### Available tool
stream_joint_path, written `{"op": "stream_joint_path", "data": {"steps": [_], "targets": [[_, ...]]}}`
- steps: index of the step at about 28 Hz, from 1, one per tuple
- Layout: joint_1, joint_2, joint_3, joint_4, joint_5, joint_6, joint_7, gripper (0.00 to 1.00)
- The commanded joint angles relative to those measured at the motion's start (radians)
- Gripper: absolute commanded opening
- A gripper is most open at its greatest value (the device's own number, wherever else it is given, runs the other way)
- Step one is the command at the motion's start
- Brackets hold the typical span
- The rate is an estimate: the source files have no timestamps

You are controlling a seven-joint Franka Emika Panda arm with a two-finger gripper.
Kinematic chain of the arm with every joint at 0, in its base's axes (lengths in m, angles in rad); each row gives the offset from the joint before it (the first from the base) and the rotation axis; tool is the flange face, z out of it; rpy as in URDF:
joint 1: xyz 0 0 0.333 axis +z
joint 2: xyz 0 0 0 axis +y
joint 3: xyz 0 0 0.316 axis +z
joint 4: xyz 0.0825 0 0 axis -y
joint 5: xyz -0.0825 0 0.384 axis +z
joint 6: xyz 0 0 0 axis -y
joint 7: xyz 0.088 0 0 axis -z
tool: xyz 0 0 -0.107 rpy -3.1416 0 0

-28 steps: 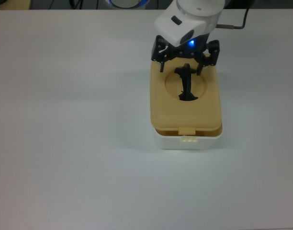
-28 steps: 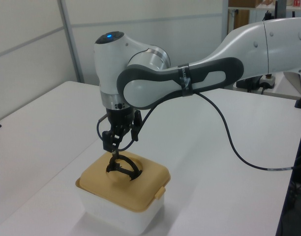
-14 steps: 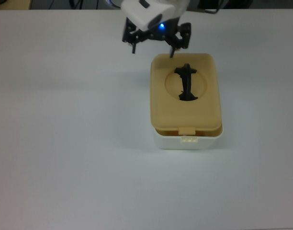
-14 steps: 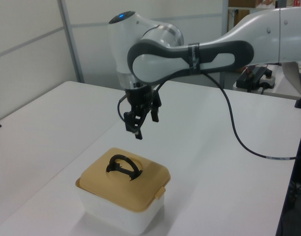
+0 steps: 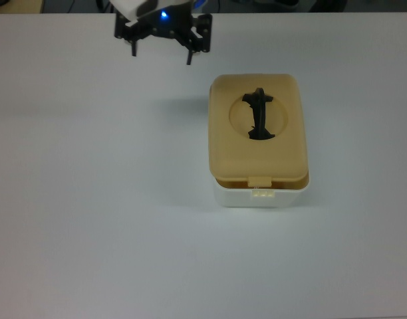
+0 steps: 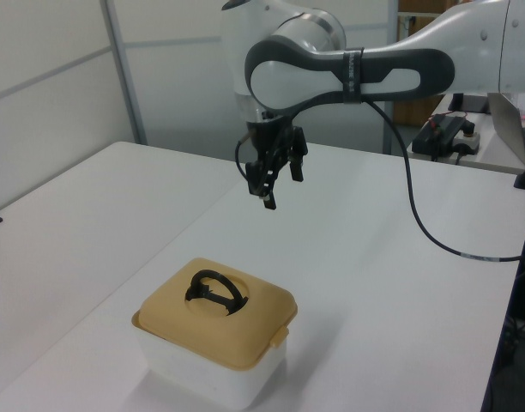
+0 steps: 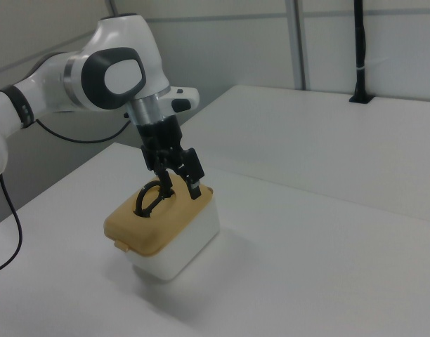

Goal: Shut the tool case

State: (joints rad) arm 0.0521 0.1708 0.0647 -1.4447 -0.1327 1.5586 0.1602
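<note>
No brand, label or writing can be read on any of the things.

In the top view, the end effector [image 5: 162,48] is at the far edge of the worktop [image 5: 90,199], to the left of the tool case [image 5: 259,143]. Its two black fingers are spread apart and hold nothing. One second ago it was low over the far end of the lid, with its fingers at both sides of the black handle; half a second ago it was already lifted and beside the far left corner of the case. Now it is higher and well apart from the case, moved more to the top view's left. The case itself has not moved.

The tool case stands right of the middle of the worktop in the top view. Its tan lid [image 6: 218,311] lies on the white tub [image 6: 202,373], and the black handle [image 6: 213,290] rises from the round recess. The small front tab of the lid hangs over the tub's rim.

In the left view, a black cable [image 6: 434,232] hangs from the arm above the worktop. In the right view, the end effector [image 7: 178,181] partly hides the far side of the lid.
</note>
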Motion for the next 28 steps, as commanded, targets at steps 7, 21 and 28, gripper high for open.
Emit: {"op": "stream_joint_path", "data": {"steps": [7, 21, 28], "targets": [[0.005, -0.028, -0.098, -0.005, 0.033, -0.026, -0.077, 1.00], [0.005, -0.014, -0.146, -0.005, 0.030, -0.014, -0.105, 1.00], [0.005, -0.014, -0.146, -0.005, 0.028, -0.014, -0.105, 1.00]]}}
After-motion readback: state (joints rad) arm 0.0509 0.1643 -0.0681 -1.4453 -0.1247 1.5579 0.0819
